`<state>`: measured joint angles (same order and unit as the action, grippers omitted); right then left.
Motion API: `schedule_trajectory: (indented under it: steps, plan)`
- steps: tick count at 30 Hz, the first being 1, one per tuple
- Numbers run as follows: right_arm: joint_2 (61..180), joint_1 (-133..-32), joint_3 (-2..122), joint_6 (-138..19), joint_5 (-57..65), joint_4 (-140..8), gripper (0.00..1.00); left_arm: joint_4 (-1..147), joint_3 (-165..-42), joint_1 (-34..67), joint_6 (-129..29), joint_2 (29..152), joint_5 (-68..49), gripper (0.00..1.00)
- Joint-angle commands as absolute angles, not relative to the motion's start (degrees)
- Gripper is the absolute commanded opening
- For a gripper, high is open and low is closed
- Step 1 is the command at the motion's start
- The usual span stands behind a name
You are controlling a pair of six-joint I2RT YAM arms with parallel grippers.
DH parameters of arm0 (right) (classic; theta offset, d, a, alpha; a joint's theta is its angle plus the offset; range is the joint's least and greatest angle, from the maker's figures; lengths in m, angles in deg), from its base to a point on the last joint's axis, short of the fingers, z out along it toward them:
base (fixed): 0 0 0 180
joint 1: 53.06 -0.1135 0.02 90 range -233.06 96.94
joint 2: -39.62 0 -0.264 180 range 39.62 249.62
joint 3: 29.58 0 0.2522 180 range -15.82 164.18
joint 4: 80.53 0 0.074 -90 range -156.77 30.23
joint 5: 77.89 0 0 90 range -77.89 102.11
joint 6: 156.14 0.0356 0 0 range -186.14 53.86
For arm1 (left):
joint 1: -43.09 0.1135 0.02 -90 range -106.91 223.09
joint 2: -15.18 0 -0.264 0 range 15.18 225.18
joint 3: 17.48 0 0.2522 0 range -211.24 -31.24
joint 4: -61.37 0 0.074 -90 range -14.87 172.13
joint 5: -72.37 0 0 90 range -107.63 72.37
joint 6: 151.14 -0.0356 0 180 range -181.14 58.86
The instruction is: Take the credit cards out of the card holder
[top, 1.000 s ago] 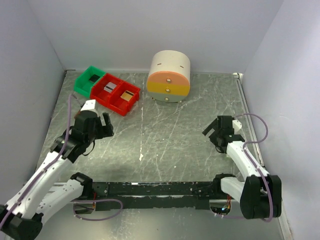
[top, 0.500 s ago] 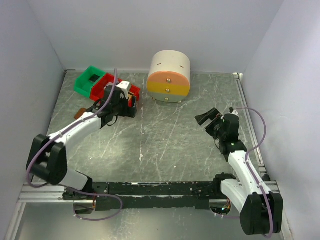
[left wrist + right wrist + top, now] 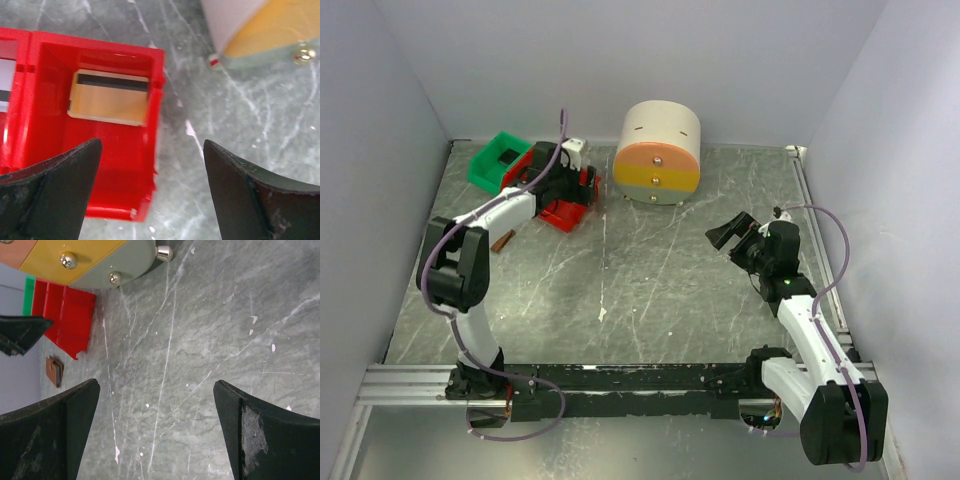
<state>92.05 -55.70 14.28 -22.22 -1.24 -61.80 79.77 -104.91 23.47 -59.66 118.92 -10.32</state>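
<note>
Brown card holder [image 3: 54,371] tiny, indistinct | pale card [image 3: 4,75] cut off | both jaws spread

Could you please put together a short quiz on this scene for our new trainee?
1. True or false: the left gripper is shut on a card.
2. Where does the tan card with the dark stripe lie?
A. in the green bin
B. in a red bin
C. in the round drawer unit
3. Fill in the missing word: the small brown card holder lies on the ___, close to the red bin.

Key:
1. False: its jaws stand open and hold nothing.
2. B
3. table
</note>
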Motion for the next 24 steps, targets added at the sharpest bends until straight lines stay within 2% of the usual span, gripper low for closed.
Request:
schedule_trajectory:
  steps: [1,4,9,15,24]
  plan:
    - [92.51,-55.61,16.07,-24.42,-3.85,-60.26,1.00,82.63,-110.42,26.71,-59.96,124.59,-2.13,0.92]
    - [92.00,-55.61,14.66,-24.62,-3.96,-60.11,1.00,85.26,-113.18,26.74,-60.19,127.63,-0.07,0.87]
    - [91.43,-55.60,13.67,-23.61,-4.30,-60.92,1.00,84.05,-110.91,26.58,-58.52,127.35,1.30,0.80]
    - [93.88,-55.55,11.90,-22.39,-5.54,-64.82,1.00,89.24,-112.40,24.67,-60.42,128.78,0.91,0.65]
    - [99.99,-55.58,12.40,-22.99,-6.94,-66.72,1.00,88.78,-108.09,18.67,-59.91,125.05,-1.61,0.65]
